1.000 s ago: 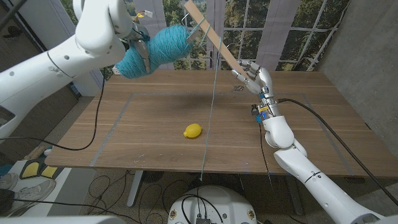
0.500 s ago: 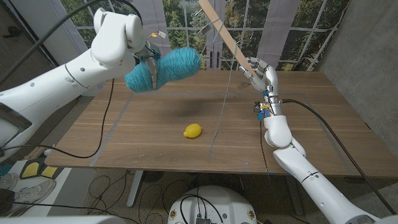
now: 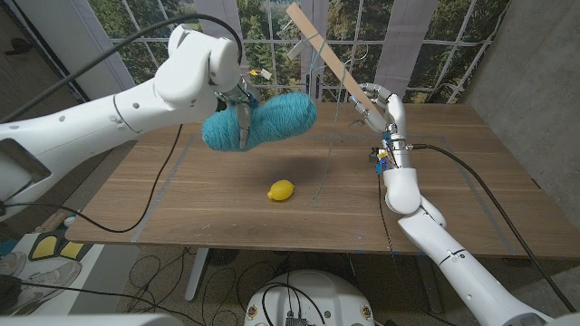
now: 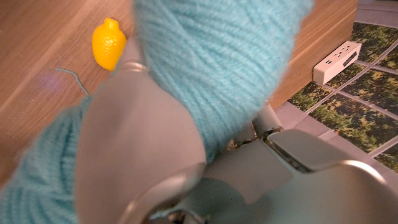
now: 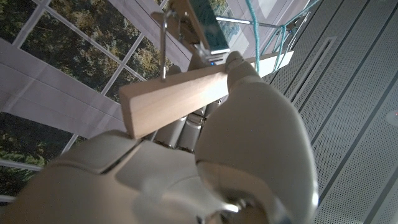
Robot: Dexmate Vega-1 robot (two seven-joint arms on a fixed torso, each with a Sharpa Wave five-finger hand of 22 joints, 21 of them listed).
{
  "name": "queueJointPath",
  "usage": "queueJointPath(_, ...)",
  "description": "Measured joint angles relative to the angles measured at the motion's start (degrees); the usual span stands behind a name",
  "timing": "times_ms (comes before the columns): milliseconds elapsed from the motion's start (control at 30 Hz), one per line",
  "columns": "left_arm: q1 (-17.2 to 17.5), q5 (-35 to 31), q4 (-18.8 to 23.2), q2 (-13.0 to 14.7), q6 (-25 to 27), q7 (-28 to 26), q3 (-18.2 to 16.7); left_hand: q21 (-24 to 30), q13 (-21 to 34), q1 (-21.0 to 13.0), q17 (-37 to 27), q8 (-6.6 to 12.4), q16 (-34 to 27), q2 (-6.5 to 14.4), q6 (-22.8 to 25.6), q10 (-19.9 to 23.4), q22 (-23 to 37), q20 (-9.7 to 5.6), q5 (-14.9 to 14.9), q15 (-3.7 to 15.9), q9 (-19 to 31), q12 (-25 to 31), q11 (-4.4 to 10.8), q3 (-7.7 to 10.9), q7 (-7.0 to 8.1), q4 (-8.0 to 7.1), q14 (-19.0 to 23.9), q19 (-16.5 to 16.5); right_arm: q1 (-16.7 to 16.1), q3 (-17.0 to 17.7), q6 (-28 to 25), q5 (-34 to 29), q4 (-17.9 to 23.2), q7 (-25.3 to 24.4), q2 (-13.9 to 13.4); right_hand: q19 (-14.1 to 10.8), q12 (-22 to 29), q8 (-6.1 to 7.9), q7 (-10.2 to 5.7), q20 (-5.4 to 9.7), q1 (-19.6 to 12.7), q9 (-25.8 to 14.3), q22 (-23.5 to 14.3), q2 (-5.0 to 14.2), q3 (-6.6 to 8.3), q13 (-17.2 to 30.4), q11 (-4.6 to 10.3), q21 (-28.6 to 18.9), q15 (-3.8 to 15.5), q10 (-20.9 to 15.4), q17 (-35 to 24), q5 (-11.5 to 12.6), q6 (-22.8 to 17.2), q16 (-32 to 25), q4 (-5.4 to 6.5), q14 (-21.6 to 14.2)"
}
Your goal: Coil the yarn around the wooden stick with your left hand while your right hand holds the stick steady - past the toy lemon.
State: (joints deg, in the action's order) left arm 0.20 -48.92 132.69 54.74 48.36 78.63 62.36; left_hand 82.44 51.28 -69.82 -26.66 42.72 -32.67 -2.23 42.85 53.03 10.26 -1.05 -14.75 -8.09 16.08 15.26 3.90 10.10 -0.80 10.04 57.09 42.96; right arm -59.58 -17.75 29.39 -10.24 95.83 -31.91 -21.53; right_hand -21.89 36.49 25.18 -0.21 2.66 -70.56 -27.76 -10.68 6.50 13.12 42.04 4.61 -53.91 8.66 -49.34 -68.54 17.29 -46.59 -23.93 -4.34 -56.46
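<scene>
1. The yarn (image 3: 261,123) skein is gripped by the left robot hand (image 3: 237,110) above the surface (image 3: 435,172).
2. The stick (image 3: 330,61) is clasped, tilted, by the right robot hand (image 3: 379,108).
3. A strand hangs from the stick to the surface beside the lemon (image 3: 282,190).

Teal yarn skein (image 3: 261,125) aloft; tilted wooden stick (image 3: 331,62); yellow toy lemon (image 3: 282,190) on table.
</scene>
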Motion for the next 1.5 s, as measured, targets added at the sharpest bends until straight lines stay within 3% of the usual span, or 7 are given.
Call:
queueJointPath(100,-0.3,0.9,1.3,0.1,0.0,0.1,0.4,0.0,0.1,0.5,0.0,-0.19,0.0,0.5,0.0,0.0,0.0,0.0,0.0,0.0,0.0,-0.2,0.0,0.0,0.0,0.0,0.0,0.0,0.1,-0.1,-1.5,-1.3,0.3,-1.2,-0.1,0.0,0.0,-0.16,-1.39,0.0,0.0,0.0,0.0,0.0,0.0,0.1,0.02,0.0,-0.09,0.0,0.0,0.0,-2.3,0.1,0.0,0.1)
queueJointPath(167,-0.3,2.1,2.9,0.2,0.1,0.1,0.4,0.0,0.2,0.5,0.0,-0.21,0.0,0.5,0.0,0.0,0.0,0.0,0.0,0.0,0.0,-0.2,-0.01,0.0,0.0,0.0,0.0,0.0,0.3,-0.3,-3.2,-2.9,0.5,-2.6,-0.4,0.0,0.0,-0.16,-4.16,0.0,0.0,0.0,0.0,0.0,0.0,0.1,0.54,0.0,-0.21,-0.5,0.1,0.0,-5.3,0.4,0.0,0.2)
queueJointPath(200,-0.3,2.2,2.9,0.2,0.1,0.1,0.4,0.0,0.2,0.5,0.0,-0.22,0.1,0.5,0.0,0.1,0.0,0.0,0.0,0.0,0.0,-0.2,-0.1,0.0,0.0,0.0,0.0,0.0,0.3,-0.3,-3.2,-2.9,0.5,-2.6,-0.4,0.0,0.0,-0.16,-4.33,0.0,0.0,0.0,0.0,0.0,0.0,0.1,0.55,0.0,-0.21,-0.5,0.1,0.0,-5.3,0.4,0.0,0.2)
queueJointPath(567,2.3,5.6,9.1,1.1,-0.4,0.2,-4.1,0.0,0.2,0.7,0.0,-0.28,0.1,0.7,0.0,0.1,0.0,0.0,0.0,0.0,0.3,-0.5,-0.11,0.0,0.0,0.0,0.0,0.0,1.2,-2.0,-10.7,-7.4,0.7,-7.7,-1.6,0.0,0.3,-0.22,-4.42,0.0,0.0,0.0,0.0,0.0,0.0,0.4,0.57,0.0,-0.08,-0.5,-0.1,-0.1,-5.2,0.1,0.0,-0.2)
queueJointPath(967,7.6,4.9,14.1,3.0,-0.3,0.2,-12.7,0.3,0.3,0.7,-0.4,-0.3,0.4,0.7,0.0,0.1,0.0,0.0,0.0,0.12,0.5,-0.6,-0.1,0.0,0.0,0.0,0.1,0.0,2.6,-5.0,-18.1,-12.4,1.5,-11.4,-3.8,0.3,0.3,-0.44,-4.42,-0.32,0.0,0.0,0.0,0.0,0.0,0.3,0.66,-0.4,-0.08,-0.6,-0.1,0.1,-5.2,0.1,0.0,-0.2)
queueJointPath(1233,11.2,4.5,14.6,3.3,-1.0,-0.4,-17.1,0.3,0.3,0.7,-0.5,-0.39,0.6,0.7,0.0,0.4,0.0,0.0,0.0,0.2,0.6,-0.7,-0.41,0.0,-0.01,0.0,0.2,0.0,2.9,-6.6,-22.8,-14.8,3.7,-11.2,-6.3,0.3,0.2,-0.61,-4.42,-0.32,0.0,0.0,0.3,0.0,0.0,0.3,0.66,-0.4,-0.08,-0.6,-0.1,0.1,-5.2,0.1,0.0,-0.1)
queueJointPath(1500,14.4,3.2,13.7,3.7,-1.5,-1.5,-20.1,0.3,0.3,0.6,-0.6,-0.45,0.6,0.6,0.0,0.4,0.0,0.0,0.2,0.2,0.6,-1.1,-0.41,0.0,-0.01,0.0,0.2,0.0,2.6,-7.5,-28.4,-15.1,7.0,-6.7,-9.5,0.3,-0.1,-0.77,-4.42,-0.32,0.0,0.2,0.3,0.0,0.0,0.1,0.62,-0.9,-0.08,-0.6,-0.1,0.1,-5.2,0.1,0.0,-0.1)
